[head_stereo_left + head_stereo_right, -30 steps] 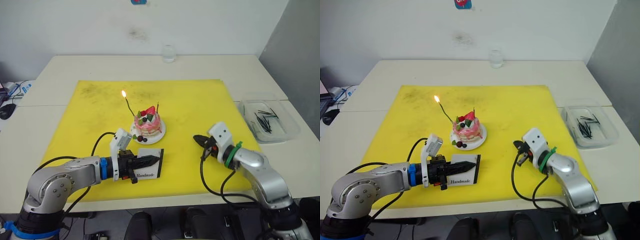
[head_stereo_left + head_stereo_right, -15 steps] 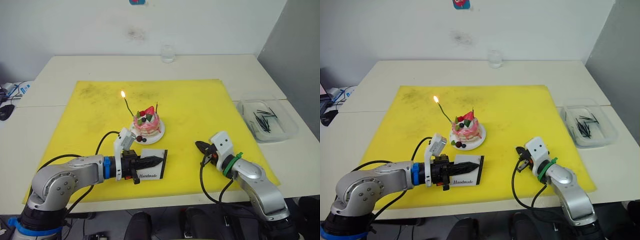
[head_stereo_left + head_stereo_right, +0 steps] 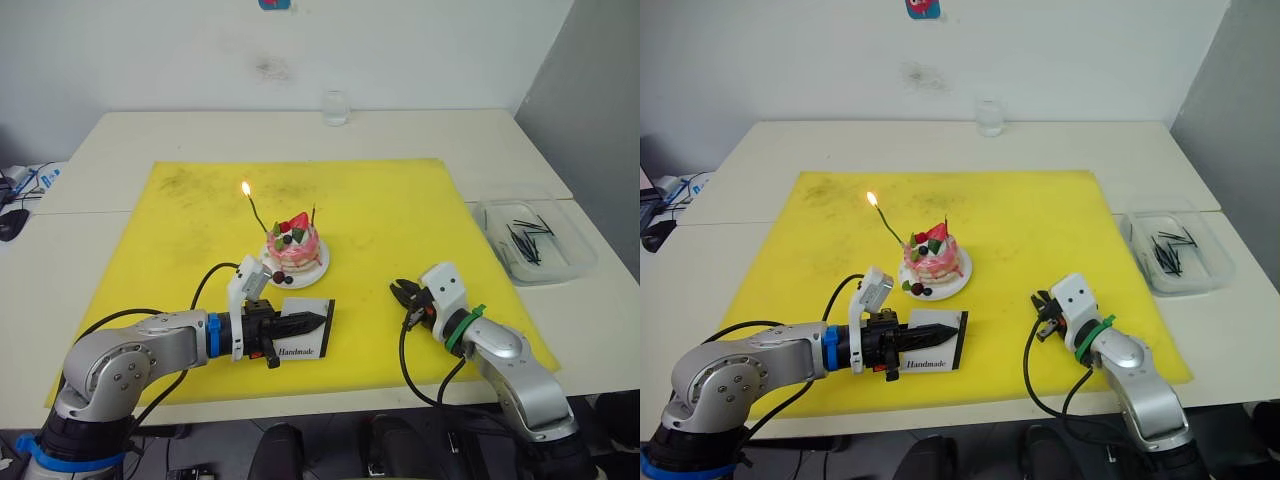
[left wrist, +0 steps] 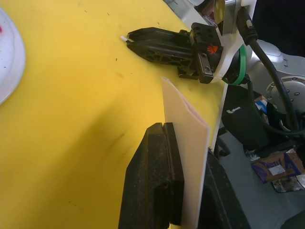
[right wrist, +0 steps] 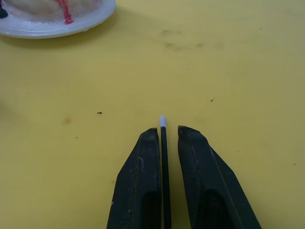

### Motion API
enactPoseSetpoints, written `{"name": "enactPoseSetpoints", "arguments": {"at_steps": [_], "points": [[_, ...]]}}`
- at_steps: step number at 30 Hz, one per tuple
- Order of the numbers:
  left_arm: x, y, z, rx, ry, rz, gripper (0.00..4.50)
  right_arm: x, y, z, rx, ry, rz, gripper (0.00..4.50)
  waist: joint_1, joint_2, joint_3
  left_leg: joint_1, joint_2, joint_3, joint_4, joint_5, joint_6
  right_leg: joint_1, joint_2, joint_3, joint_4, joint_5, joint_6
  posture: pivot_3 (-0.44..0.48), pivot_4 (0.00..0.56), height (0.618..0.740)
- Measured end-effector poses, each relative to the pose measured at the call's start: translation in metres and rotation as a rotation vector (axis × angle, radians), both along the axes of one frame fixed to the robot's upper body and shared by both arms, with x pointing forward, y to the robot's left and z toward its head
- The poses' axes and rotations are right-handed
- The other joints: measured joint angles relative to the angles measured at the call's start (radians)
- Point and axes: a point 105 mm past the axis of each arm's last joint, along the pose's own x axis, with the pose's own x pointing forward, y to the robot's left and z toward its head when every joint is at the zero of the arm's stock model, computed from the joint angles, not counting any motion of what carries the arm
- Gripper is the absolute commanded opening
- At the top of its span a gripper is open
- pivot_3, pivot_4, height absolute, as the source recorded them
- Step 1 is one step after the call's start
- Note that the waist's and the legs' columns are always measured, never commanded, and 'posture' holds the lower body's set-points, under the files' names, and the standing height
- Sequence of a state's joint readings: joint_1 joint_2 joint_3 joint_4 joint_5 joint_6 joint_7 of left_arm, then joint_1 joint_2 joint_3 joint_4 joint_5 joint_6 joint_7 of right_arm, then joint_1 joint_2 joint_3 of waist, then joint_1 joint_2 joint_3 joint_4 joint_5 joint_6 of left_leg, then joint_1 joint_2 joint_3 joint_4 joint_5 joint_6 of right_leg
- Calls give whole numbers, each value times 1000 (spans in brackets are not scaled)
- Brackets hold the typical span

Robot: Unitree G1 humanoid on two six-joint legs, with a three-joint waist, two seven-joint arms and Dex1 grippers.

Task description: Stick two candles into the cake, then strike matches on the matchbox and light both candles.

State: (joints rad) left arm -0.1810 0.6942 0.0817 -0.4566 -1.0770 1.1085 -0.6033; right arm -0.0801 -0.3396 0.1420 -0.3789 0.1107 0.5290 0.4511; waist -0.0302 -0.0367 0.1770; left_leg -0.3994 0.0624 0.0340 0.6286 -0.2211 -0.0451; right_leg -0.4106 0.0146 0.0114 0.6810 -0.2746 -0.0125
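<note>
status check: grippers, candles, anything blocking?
Left gripper shut on matchbox. Right gripper slightly open around match. Green candle lit, red candle unlit. Nothing blocking.

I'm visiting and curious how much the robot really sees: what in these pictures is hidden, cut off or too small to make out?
- Flat white matchbox: edge-on in the left wrist view, so its print is hidden; the left hand covers part.
- Thin dark match in the right hand: its lower end runs off the right wrist view.
- Sticks in the clear tray: too small to count.
</note>
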Motion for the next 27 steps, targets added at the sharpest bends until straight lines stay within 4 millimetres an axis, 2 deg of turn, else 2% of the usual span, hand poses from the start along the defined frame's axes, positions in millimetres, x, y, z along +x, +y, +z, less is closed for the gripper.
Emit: {"name": "enactPoseSetpoints", "arguments": {"at_steps": [4, 15, 18, 21, 23, 27], "points": [[0, 0, 0, 1, 0, 0, 0, -1, 1, -2, 11, 8, -1, 29, 0, 0, 0, 0, 0, 0, 0, 0, 0, 0, 0, 0, 0, 0, 0, 0, 150, 740], [2, -3, 3, -10, -15, -4, 0, -5, 5, 1, 18, -6, 22, 29, 1, -1, 0, 0, 0, 0, 0, 0, 0, 0, 0, 0, 0, 0, 0, 0, 150, 740], [7, -9, 10, -37, -39, -3, 0, -7, 15, 21, 5, -50, 99, 29, 0, 0, 0, 0, 0, 0, 0, 0, 0, 0, 0, 0, 0, 0, 0, 0, 150, 740], [16, -17, 18, -74, -68, 14, 0, -9, 26, 62, -49, -166, 227, 29, 1, 0, 0, 0, -1, -1, 1, 0, 0, 1, 0, 0, 0, 1, 1, 0, 150, 740], [20, -24, 22, -92, -78, 18, 0, -15, 33, 81, -81, -217, 304, 29, 1, -1, -1, 0, -1, -1, 1, 0, 0, 1, 0, -1, -1, 1, 1, 0, 150, 740], [28, -30, 24, -104, -90, 41, 0, -23, 34, 87, -163, -205, 409, 29, 2, -1, -1, -1, -1, -1, 1, 0, 0, 1, 1, 0, -1, 1, 1, 0, 150, 740]]}}
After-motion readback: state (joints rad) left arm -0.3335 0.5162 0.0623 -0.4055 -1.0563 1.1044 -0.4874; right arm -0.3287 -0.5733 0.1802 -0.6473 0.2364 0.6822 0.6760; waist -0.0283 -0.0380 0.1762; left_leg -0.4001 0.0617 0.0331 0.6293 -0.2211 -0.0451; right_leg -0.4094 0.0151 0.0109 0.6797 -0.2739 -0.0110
